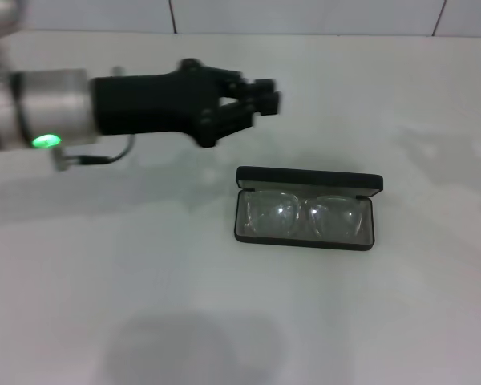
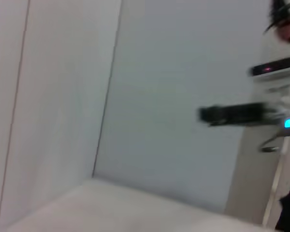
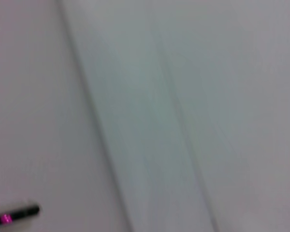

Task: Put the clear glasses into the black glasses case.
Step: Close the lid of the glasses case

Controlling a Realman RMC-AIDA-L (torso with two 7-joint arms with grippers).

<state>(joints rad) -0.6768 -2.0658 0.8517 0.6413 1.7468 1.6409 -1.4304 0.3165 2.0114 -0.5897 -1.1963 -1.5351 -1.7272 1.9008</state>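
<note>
The black glasses case (image 1: 308,183) lies open on the white table, right of centre in the head view, with its lid standing up at the back. The clear glasses (image 1: 305,213) rest inside it on the lining, lens facing up. My left gripper (image 1: 268,96) hovers above the table behind and to the left of the case. It points toward the right, is shut and holds nothing. A blurred black shape with a blue light beside it in the left wrist view looks like my right gripper (image 2: 232,113), far off to the side.
The white table (image 1: 144,281) stretches around the case, with a pale tiled wall (image 1: 305,16) behind it. A small dark device with a red light (image 2: 273,68) shows off the table in the left wrist view.
</note>
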